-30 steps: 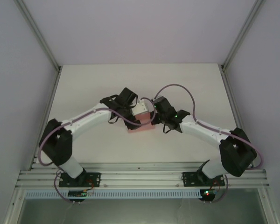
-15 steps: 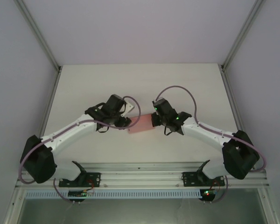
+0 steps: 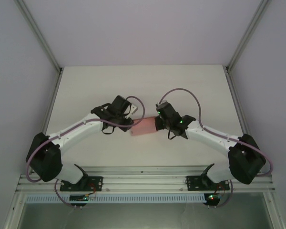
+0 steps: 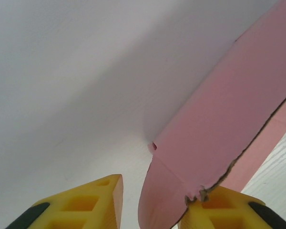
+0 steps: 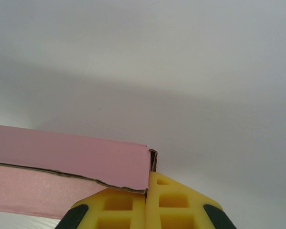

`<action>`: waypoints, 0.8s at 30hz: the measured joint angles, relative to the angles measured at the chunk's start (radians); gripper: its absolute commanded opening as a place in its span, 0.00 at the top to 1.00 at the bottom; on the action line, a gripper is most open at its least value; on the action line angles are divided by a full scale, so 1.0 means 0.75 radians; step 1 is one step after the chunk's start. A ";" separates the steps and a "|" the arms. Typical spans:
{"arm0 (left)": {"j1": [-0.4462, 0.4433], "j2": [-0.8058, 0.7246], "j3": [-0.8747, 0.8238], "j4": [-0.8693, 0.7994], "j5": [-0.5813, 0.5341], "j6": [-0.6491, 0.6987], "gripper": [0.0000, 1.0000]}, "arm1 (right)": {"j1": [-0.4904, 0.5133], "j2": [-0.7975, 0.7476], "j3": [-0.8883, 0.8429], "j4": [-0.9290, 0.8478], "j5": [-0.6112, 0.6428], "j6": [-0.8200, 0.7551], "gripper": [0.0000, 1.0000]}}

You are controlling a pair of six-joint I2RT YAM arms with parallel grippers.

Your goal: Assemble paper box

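Yellow plastic fingers, moulded with square pockets, stand apart on the left tool in the left wrist view. Open space shows between one finger and the thin pink card of the paper box. A curved flap of that card hangs in the gap, close to the other finger, whose tip is partly covered by a ragged cut edge. The frame's lower border cuts off the bases of both fingers.

On the right tool, seen from the right wrist, the two yellow fingers are pressed together, with a corner of the box sitting at their seam. The brown core of the card shows edge-on at that corner. How much card lies between the pads is hidden. A long, flat pink wall runs left from the corner and out of frame, its rough lower edge lying over a second pink strip.

From above, the box is held above the white table near its middle, between the two black wrist heads, with each end meeting one of them. Its folds and tabs are too small to make out there. White arms trailing lilac cables reach back to the bases at the near edge. Pale walls enclose the table on three sides.
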 measured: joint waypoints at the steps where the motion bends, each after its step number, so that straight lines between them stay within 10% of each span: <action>1: -0.001 0.000 0.001 -0.005 0.001 -0.004 0.66 | 0.003 -0.002 0.000 -0.003 0.003 0.000 1.00; 13: -0.001 0.000 0.070 -0.051 0.026 -0.025 0.67 | 0.011 -0.005 0.000 -0.020 0.023 0.016 1.00; 24: -0.001 0.030 0.135 -0.128 0.042 -0.172 1.00 | 0.071 -0.006 0.004 -0.045 0.099 0.032 1.00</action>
